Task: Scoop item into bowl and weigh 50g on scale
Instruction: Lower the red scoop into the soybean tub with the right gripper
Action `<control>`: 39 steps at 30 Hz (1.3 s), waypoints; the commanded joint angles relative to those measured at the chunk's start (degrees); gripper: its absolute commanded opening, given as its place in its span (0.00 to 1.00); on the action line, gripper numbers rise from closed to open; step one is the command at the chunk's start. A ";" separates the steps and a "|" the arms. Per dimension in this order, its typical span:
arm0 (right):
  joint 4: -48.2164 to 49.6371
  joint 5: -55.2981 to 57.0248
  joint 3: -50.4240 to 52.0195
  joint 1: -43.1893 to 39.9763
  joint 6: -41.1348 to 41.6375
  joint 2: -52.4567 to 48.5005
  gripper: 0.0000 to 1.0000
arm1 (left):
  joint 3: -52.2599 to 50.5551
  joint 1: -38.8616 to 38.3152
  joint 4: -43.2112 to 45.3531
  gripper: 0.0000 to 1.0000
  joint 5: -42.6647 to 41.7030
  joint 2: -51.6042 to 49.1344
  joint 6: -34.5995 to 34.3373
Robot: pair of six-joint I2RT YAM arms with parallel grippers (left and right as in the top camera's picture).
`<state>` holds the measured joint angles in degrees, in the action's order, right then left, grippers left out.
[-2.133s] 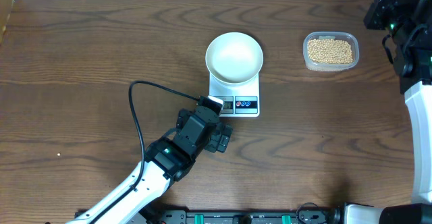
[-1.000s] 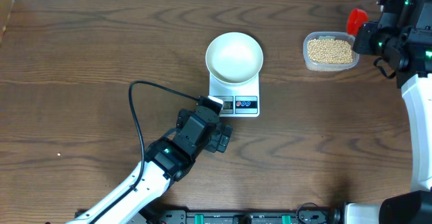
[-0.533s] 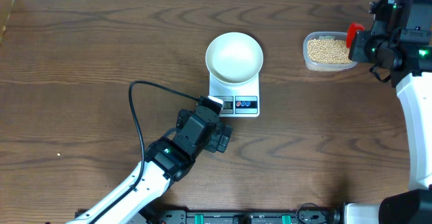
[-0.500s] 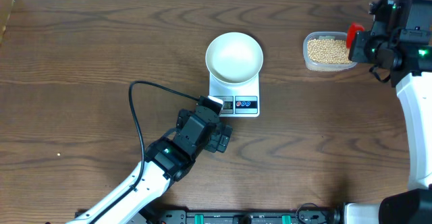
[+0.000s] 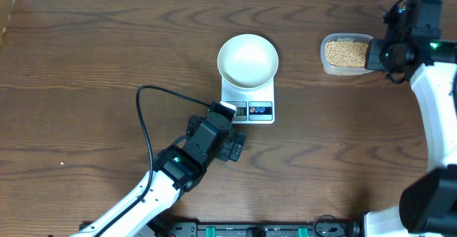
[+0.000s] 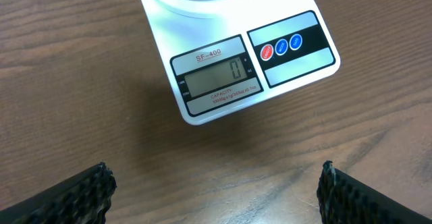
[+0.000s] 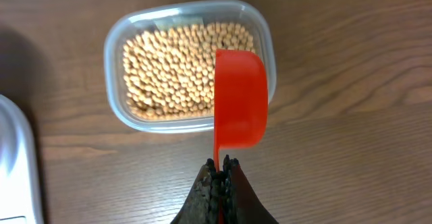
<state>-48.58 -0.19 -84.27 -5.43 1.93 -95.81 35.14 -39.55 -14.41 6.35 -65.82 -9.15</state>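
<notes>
Tan-yellow beans (image 7: 175, 69) fill a clear plastic tub (image 5: 348, 53) at the back right. My right gripper (image 7: 219, 162) is shut on the thin handle of a red scoop (image 7: 240, 99), whose cup hangs over the tub's right rim. In the overhead view the right gripper (image 5: 378, 55) covers the scoop. The white bowl (image 5: 247, 60) stands empty on the white scale (image 5: 250, 108) mid-table. Just in front of the scale, my left gripper (image 6: 216, 187) is open above bare wood. The scale's display (image 6: 216, 79) reads zero.
A black cable (image 5: 145, 123) loops over the table left of my left arm (image 5: 178, 165). My white right arm (image 5: 435, 116) runs along the table's right side. A dark-brown wooden table (image 5: 86, 51) stretches left of the scale.
My right arm has come down from the far right corner toward the tub, bringing the red scoop over its right rim. The left arm, bowl and scale have not moved.
</notes>
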 commanded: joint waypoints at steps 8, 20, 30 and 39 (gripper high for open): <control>4.37 -0.04 -0.68 0.28 -2.89 -6.67 0.01 | -0.42 -0.13 -0.07 0.98 0.13 0.35 0.28; 8.24 -9.31 -0.68 0.28 0.00 -12.94 0.01 | -0.42 -0.13 -0.07 0.98 0.13 0.35 0.28; 9.16 -17.70 -0.68 0.28 6.58 -14.78 0.01 | -0.42 -0.13 -0.04 0.98 0.13 0.35 0.28; 9.66 -24.72 -0.68 -1.53 9.42 -14.78 0.01 | -0.42 -0.13 -0.07 0.98 0.13 0.35 0.31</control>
<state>-39.07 -16.93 -84.38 -5.98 9.76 -109.75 35.14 -39.55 -14.44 6.35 -65.82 -9.15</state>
